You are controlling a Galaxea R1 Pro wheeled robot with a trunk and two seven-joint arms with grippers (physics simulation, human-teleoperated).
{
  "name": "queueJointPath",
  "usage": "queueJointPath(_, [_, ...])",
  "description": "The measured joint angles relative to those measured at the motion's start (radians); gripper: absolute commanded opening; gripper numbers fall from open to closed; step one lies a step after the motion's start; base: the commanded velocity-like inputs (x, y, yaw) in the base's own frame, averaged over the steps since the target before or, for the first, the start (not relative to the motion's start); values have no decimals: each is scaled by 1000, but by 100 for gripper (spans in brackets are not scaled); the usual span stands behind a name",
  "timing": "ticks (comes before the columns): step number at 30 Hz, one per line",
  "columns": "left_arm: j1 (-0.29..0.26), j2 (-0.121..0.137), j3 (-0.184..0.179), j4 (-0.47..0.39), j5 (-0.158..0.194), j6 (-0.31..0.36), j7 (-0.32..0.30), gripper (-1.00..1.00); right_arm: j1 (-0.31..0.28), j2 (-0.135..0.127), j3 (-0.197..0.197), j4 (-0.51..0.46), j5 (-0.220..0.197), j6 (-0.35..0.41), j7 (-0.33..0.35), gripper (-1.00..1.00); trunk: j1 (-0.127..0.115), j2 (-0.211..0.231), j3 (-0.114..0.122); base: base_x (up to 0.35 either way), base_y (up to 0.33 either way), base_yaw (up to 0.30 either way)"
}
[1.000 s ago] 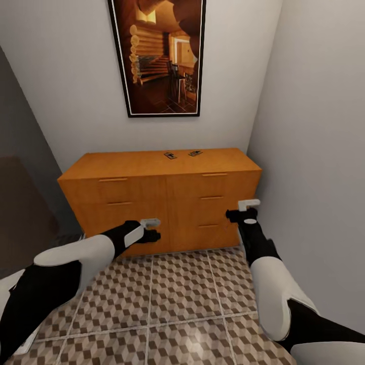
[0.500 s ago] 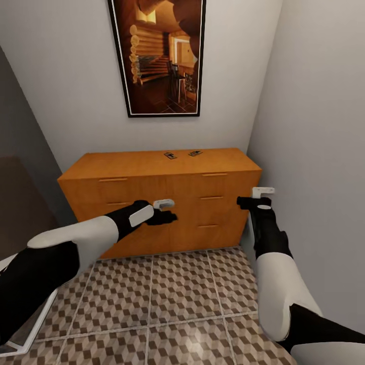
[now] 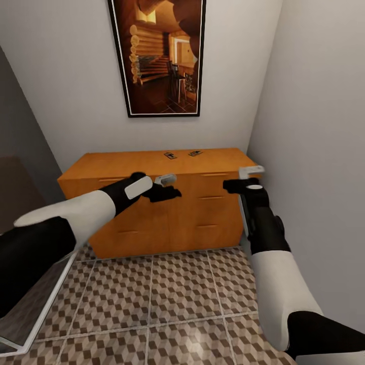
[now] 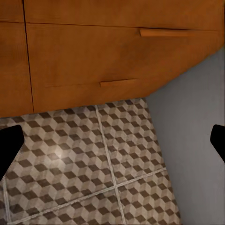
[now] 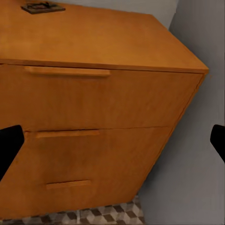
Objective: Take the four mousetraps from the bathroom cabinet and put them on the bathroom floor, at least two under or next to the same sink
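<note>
Head view: orange wooden cabinet (image 3: 167,203) with drawer fronts against a pale wall, in a corner, a framed picture of a log interior (image 3: 158,56) hanging above. Two mousetraps (image 3: 171,155) (image 3: 195,152) lying flat near the back of the cabinet top, side by side, slightly apart. Left gripper (image 3: 170,186) raised in front of the upper drawers, just below the top's front edge, nearer side of the traps and a little to their left; nothing held, jaw opening hard to judge here. Right gripper (image 3: 242,180) raised near the cabinet's right end, beside the grey side wall, below and to the right of the traps; nothing held. Bathroom floor (image 3: 167,299) with cube-patterned tiles spread below both arms. Left wrist view: dark fingertips (image 4: 9,143) at opposite edges, wide apart, empty; between them lower drawer fronts and tiled floor. Right wrist view: fingertips (image 5: 8,145) likewise spread wide, empty; cabinet's right corner ahead, one mousetrap (image 5: 42,7) on the top, far from the fingers.
</note>
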Motion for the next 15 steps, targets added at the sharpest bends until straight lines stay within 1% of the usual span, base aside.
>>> queueJointPath(2, [-11,-1,1,0,-1,-2,0,100,-3,0,25,-6,-36,15,-2,100,0,0,0,0,0,0])
queueJointPath(4, [-21,-1,2,1,-1,-4,0,100,-15,0,41,-8,-69,24,-4,100,0,0,0,0,0,0])
queueJointPath(6, [-35,-1,3,2,-3,-6,1,100,-42,0,54,-2,-104,31,-5,100,0,0,0,0,0,0])
queueJointPath(9, [-50,-1,3,4,-3,-8,1,100,-71,0,61,20,-123,35,-6,100,0,0,0,0,0,0])
queueJointPath(12, [-68,-1,3,5,-3,-8,2,100,-106,0,65,53,-134,35,-7,100,0,0,0,0,0,0])
queueJointPath(13, [-79,-1,4,6,-4,-9,2,100,-132,0,66,77,-138,35,-7,100,0,0,0,0,0,0])
queueJointPath(15, [-91,0,4,8,-4,-9,2,100,-161,0,67,107,-141,34,-8,100,0,0,0,0,0,0])
